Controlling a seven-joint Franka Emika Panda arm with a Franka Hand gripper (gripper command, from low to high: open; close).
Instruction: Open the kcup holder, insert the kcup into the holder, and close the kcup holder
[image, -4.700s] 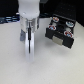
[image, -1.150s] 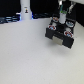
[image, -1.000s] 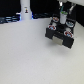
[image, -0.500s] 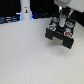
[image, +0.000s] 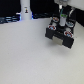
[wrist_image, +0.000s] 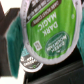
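Observation:
The kcup holder (image: 56, 34) is a black box on the white table at the exterior view's upper right, its top showing round slots with pods in them. My gripper (image: 63, 15) hangs directly over it. In the wrist view the kcup (wrist_image: 52, 30) fills most of the picture, its green "Dark Magic" top facing the camera, and it appears held between my fingers. My fingers' teal pads show, blurred, on either side of it. Under the kcup lie the holder's dark body (wrist_image: 10, 37) and a slot with a dark-topped pod (wrist_image: 29, 61).
A white bottle-like object (image: 25, 7) stands at the back on the exterior view's left, beside a dark blue strip (image: 10, 19) along the table's far edge. Other pods (image: 68, 32) sit in the holder's slots.
The gripper has travelled from the middle of the table to a spot above the holder. Over the last second it has barely shifted.

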